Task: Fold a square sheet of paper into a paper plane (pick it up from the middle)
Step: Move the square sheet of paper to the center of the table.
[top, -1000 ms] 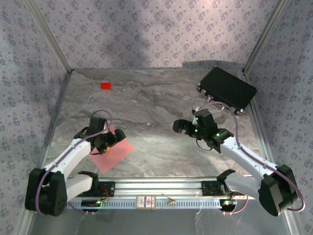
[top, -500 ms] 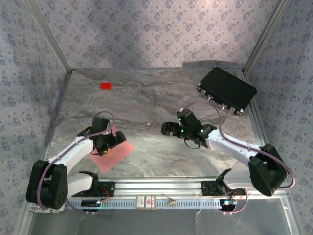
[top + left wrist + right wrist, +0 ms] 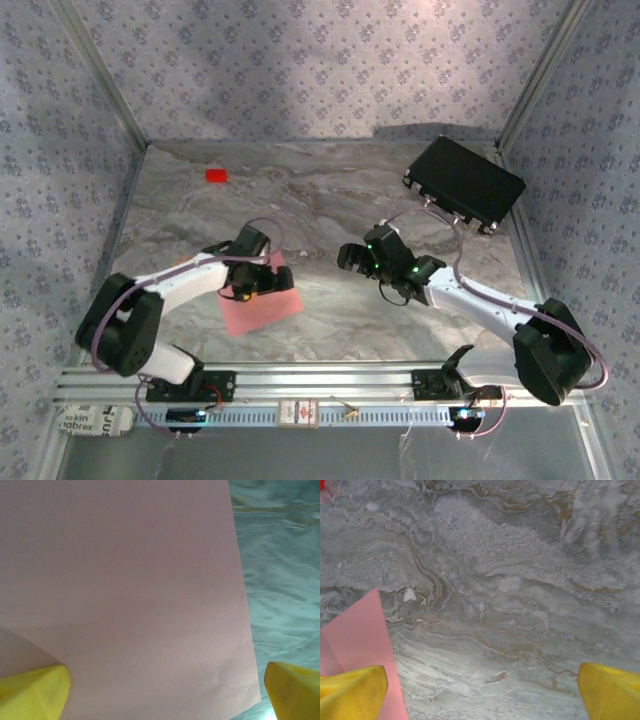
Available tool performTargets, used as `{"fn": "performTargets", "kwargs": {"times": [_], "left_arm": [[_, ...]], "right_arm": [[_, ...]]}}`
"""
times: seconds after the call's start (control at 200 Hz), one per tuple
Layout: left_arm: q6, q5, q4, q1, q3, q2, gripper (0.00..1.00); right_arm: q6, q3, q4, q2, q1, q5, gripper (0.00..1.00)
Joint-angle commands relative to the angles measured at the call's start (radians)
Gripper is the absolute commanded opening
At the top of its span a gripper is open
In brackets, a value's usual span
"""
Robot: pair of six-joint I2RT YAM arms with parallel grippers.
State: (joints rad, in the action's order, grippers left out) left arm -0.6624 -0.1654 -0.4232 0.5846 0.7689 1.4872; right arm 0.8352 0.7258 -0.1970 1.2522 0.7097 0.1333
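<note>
Wrist (image 3: 247, 244) pitched down, left claw (image 3: 262, 283) spread over square sheet of paper (image 3: 265, 310)

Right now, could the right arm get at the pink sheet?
Probably yes. The right gripper is open beside the sheet, with bare table between them. The left gripper sits over the sheet, but the facing edge looks free.

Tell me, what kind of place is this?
Likely a robot test booth: a left arm and right arm bolted to a metal rail, a marble-look table inside patterned walls, and a square sheet of paper.
</note>
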Motion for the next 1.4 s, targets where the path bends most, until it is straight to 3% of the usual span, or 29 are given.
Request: {"fn": "performTargets", "kwargs": {"times": [0.0, 0.215, 0.425, 0.6, 0.77, 1.094, 1.394], "left_arm": [[0.06, 0.007, -0.042, 0.085, 0.091, 0.108, 1.0], [0.095, 0.054, -0.119, 0.175, 0.252, 0.192, 1.0], [0.042, 0.148, -0.14, 0.14, 0.207, 0.069, 1.0], [0.001, 0.111, -0.119, 0.047, 0.119, 0.012, 1.0], [0.0, 0.05, -0.082, 0.021, 0.088, 0.024, 1.0], [0.018, 0.022, -0.054, 0.042, 0.103, 0.102, 1.0], [0.089, 0.064, -0.132, 0.132, 0.237, 0.25, 1.0]], "right_arm": [[0.049, -0.029, -0.049, -0.045, 0.002, 0.082, 0.99], [0.095, -0.073, -0.082, -0.116, -0.012, 0.092, 0.99], [0.019, -0.085, 0.005, -0.12, -0.034, -0.063, 0.99], [-0.026, -0.049, 0.042, -0.064, -0.033, -0.13, 0.99], [-0.05, -0.001, 0.047, 0.008, -0.02, -0.168, 0.99], [0.004, 0.037, 0.016, 0.098, -0.01, -0.182, 0.99], [0.032, 0.048, -0.058, 0.103, -0.016, -0.126, 0.99]]}}
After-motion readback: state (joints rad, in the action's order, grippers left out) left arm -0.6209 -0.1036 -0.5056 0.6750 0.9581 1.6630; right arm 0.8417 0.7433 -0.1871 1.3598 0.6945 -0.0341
